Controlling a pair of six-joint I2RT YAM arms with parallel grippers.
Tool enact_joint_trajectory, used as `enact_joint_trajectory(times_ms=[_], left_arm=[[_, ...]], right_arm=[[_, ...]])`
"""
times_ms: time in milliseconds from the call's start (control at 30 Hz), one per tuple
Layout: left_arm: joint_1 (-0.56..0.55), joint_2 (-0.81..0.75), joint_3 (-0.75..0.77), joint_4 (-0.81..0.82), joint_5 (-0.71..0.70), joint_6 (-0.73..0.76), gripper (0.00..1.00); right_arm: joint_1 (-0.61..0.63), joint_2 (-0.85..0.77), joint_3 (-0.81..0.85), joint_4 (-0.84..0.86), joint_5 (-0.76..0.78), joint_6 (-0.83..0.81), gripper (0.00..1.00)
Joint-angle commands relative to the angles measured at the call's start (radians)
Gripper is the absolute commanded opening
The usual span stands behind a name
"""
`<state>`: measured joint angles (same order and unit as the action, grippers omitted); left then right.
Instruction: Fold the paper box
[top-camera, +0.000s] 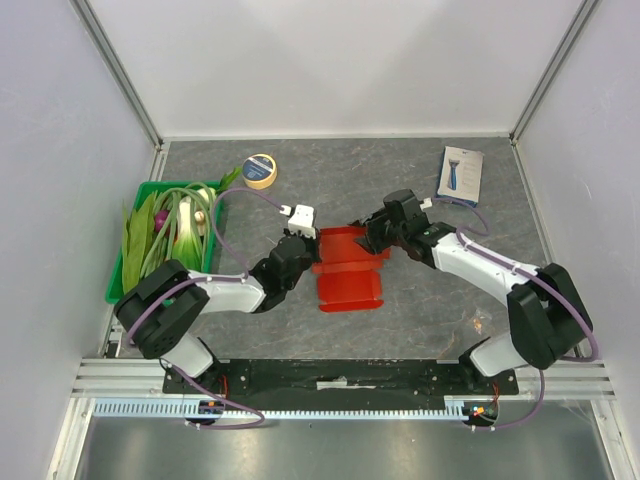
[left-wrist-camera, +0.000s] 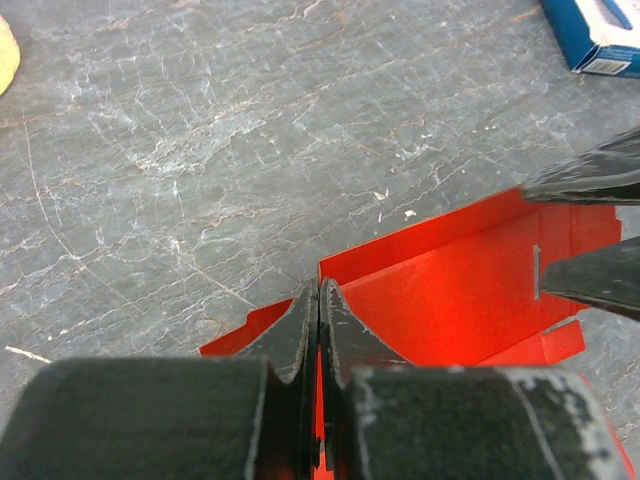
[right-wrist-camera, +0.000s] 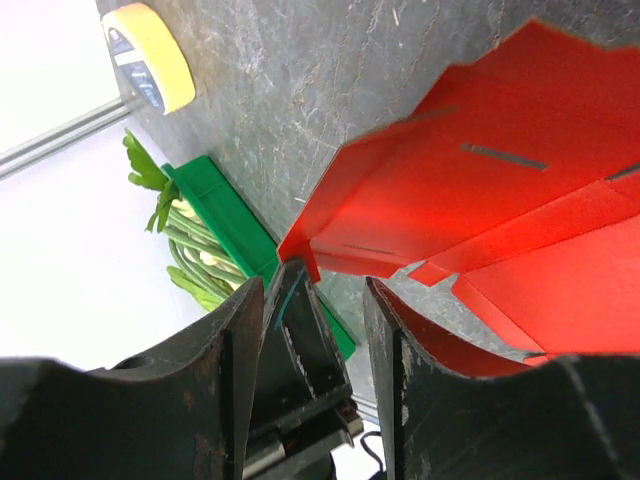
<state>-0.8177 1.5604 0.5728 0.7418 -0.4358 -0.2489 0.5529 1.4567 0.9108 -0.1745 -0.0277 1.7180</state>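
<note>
Left arm (top-camera: 215, 292) reaches from the near edge of the table toward its middle. Left gripper (left-wrist-camera: 319, 290): jaws pressed flat together on a wall of the paper box (left-wrist-camera: 450, 300). Right arm (top-camera: 480, 262) reaches inward opposite it. Right gripper (right-wrist-camera: 330, 280): jaws parted.

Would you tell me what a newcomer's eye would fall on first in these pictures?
The bright red paper box stands out mid-table, the left pincer shut on its left edge and the right pincer open at its far right corner. Next comes the green tray of leafy vegetables on the left.
</note>
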Motion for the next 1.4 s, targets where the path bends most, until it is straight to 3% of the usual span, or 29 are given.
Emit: enact_joint_trajectory(times_ms=[0, 433, 800, 1000, 1033, 1233, 1367], left_arm=[[-0.017, -0.042, -0.007, 0.133, -0.038, 0.056, 0.02], [-0.057, -0.046, 0.009, 0.143, -0.109, 0.189, 0.02], [-0.093, -0.033, 0.001, 0.183, -0.153, 0.247, 0.02], [-0.104, -0.023, -0.008, 0.223, -0.169, 0.315, 0.02], [-0.106, -0.025, -0.008, 0.226, -0.169, 0.316, 0.02], [-0.109, -0.016, -0.013, 0.24, -0.169, 0.304, 0.02], [-0.109, -0.008, -0.01, 0.234, -0.169, 0.28, 0.02]], right_arm=[[0.008, 0.05, 0.063, -0.006, 0.058, 0.091, 0.52], [0.012, 0.106, 0.111, -0.042, 0.077, 0.132, 0.5], [0.012, 0.122, 0.109, -0.036, 0.069, 0.144, 0.41], [0.012, 0.137, 0.105, -0.023, 0.046, 0.158, 0.31], [0.01, 0.14, 0.102, -0.014, 0.042, 0.167, 0.24], [0.012, 0.14, 0.082, 0.015, 0.04, 0.183, 0.03], [0.012, 0.128, 0.071, 0.032, 0.041, 0.181, 0.0]])
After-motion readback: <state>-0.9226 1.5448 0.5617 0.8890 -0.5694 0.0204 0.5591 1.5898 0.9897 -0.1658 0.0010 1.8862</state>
